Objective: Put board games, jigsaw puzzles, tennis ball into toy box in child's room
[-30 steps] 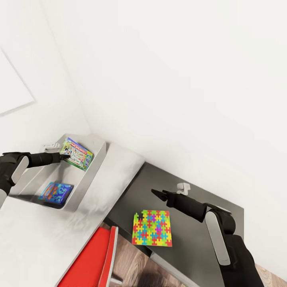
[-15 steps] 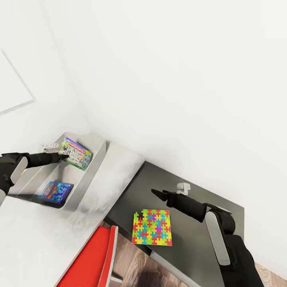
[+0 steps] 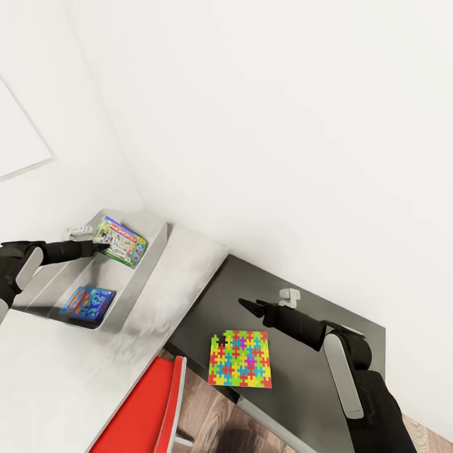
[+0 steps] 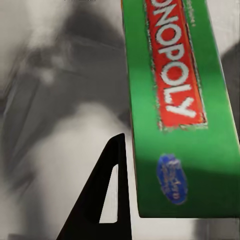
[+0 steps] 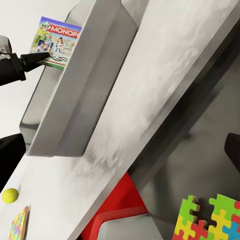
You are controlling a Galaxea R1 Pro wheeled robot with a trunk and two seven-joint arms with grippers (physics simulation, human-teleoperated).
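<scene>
Nearest the robot: a jigsaw puzzle (image 3: 240, 359) lies flat on the dark lower surface (image 3: 302, 377), close to its front edge, one edge piece missing. The right gripper (image 3: 246, 305) hovers just beyond the puzzle's far edge, above the surface and not touching it. Its fingers are wide open, one at each side of the right wrist view. This arm is by far the nearer to that puzzle.

Further out, on the pale surface (image 3: 170, 283): the toy box (image 3: 148, 251), grey tray, long axis running away from the robot along the wall. Inside it, at the near end, one blue board game (image 3: 88, 303) lies flat on the floor of the tray.

Over the far end of the tray, the left gripper (image 3: 100, 246) holds the Monopoly box (image 3: 121, 242), fingers clamped on its near-left edge. The box is tilted and above the tray floor, inside the rim's outline. In the left wrist view the green edge (image 4: 175, 100) runs lengthwise past one dark finger (image 4: 107, 195).

Judgement: releasing here should drop the box into the tray's far end.

In the right wrist view, on the pale surface outside the tray: the tennis ball (image 5: 10, 195), and just beside it a second puzzle's corner (image 5: 19, 225).
</scene>
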